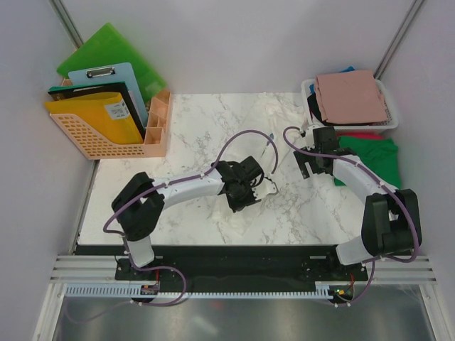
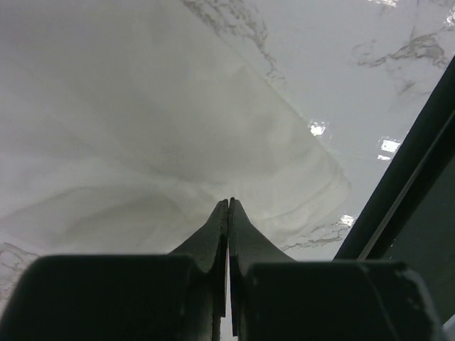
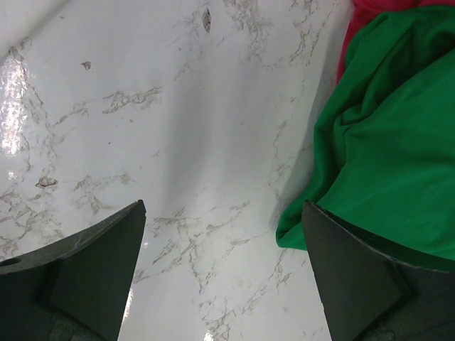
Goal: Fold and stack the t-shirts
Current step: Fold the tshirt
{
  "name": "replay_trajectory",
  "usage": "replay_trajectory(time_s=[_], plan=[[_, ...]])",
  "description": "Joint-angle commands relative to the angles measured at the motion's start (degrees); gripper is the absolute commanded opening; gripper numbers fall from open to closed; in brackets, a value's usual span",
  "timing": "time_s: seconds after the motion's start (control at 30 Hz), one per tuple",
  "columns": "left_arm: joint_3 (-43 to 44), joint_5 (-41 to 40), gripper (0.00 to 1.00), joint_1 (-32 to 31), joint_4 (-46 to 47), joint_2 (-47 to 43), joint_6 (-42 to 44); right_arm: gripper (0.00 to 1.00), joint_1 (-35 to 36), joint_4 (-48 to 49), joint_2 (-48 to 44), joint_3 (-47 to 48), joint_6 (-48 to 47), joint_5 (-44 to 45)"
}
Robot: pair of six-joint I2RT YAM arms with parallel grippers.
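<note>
Grippers differ: my left gripper (image 2: 228,202) is pressed together above the cream-white t-shirt (image 2: 142,121) at the table's (image 1: 192,121) centre. My right gripper (image 3: 222,206) hangs spread wide over bare marble, with the green t-shirt (image 3: 384,142) bunched at its three o'clock. I see the dusty-pink t-shirt (image 1: 352,96) at the table's two o'clock.

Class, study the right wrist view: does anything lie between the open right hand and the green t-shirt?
Nothing visible does. The right hand hangs open over bare marble tabletop, and the green t-shirt lies right beside one of its fingers, with no object between them.
</note>
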Motion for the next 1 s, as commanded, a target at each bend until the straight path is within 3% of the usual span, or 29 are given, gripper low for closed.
replay_trajectory(time_s=[0.0, 0.23, 0.33, 0.37, 0.43, 0.53, 0.67, 0.83, 0.97], plan=[[3.49, 2.52, 0.02, -1.79, 0.76, 3.94, 2.12, 0.98, -0.08, 0.06, 0.50, 1.53, -0.55, -0.16], [6.22, 2.61, 0.02, -3.38, -0.03, 5.81, 1.68, 0.98, -0.08, -0.12, 0.59, 1.27, -0.90, -0.25], [5.78, -1.43, 0.17, -2.94, 0.84, 1.43, 2.20, 0.98, -0.08, -0.30, -0.19, 0.83, -1.51, -1.56], [4.56, -3.61, 0.29, -2.16, 1.46, -0.16, 2.29, 0.98, -0.08, -0.30, -0.72, 0.48, -2.03, -2.44], [2.63, -5.91, 0.37, -0.75, 3.82, -4.02, 3.08, 0.98, -0.08, -0.30, -3.52, -0.05, -2.48, -6.46], [-0.89, -10.03, 0.44, 3.73, 6.37, -12.63, 3.96, 0.98, -0.08, -0.03, -8.52, -0.93, -3.18, -12.17], [-5.89, -12.77, 0.56, 14.77, 12.43, -25.38, 5.54, 0.98, 1.41, -0.65, -13.47, -1.72, -3.36, -21.34], [-10.38, -15.41, 0.61, 27.36, 13.15, -32.95, 7.21, 0.98, 12.56, -3.81, -5.14, 0.82, -4.50, -15.90], [-14.78, -15.50, 0.62, 32.03, 12.63, -36.38, 4.85, 0.98, 22.66, -4.86, 2.07, 5.03, -4.59, -14.13]])
